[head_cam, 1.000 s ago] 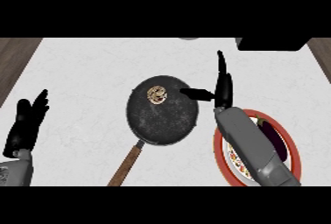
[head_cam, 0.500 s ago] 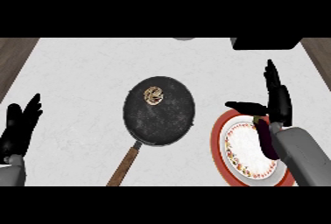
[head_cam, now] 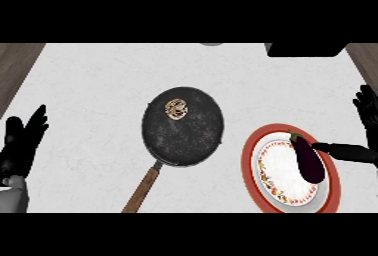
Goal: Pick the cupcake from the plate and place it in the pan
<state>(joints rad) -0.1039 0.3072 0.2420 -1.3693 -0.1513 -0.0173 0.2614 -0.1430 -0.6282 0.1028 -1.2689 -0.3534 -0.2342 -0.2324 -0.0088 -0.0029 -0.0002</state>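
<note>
- Since the earlier frames my right hand has swung out from beside the pan to the far right edge of my head view, and it now sits beyond the plate with nothing in it.
- At the left edge I see my left hand resting over the counter, open, with the fingers straight and pointing up.
- Just right of centre-left lies the dark pan, flat on the white counter top, with its wooden handle running down and to the left.
- The cupcake is already inside the pan, in the upper part of its base near the rim, seen from above as a small pale round.
- To the right of the pan, close beside it but apart, is the red-rimmed plate with a white centre and a patterned inner ring.
- A dark purple eggplant lies on the right half of the plate, stem end toward the top.
- At the right edge my right hand is open: the fingers stand straight up along the frame, and the thumb reaches left to the eggplant's side; I cannot tell whether it touches.
- A black object sits at the top right edge of the counter.
</note>
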